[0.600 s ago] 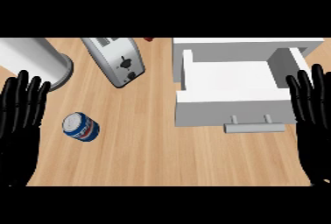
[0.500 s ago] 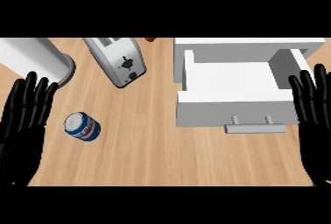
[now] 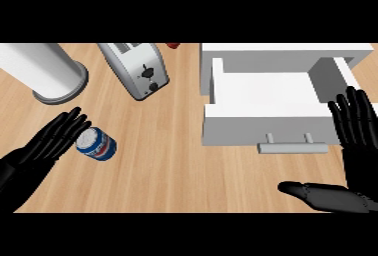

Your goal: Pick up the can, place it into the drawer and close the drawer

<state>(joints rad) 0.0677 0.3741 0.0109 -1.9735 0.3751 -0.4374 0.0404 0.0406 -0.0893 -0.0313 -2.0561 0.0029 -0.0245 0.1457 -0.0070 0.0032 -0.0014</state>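
On counter: drawer (image 3: 258, 100) open | can (image 3: 97, 144) outside, beside left robot hand (image 3: 50, 142)

Bare counter (image 3: 177, 165) lies between can (image 3: 97, 143) and open drawer (image 3: 262, 102); toaster (image 3: 137, 70) stands behind, well apart.

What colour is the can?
The can is blue with a white top, seen in the head view.

Two black robot hands, no grey forearm in view.
Left hand (image 3: 46, 145) matte black, long segmented fingers with rounded tips, thick dark wrist. Right hand (image 3: 360, 131) same glossy black, slim ridged fingers, chunky thumb with highlights.
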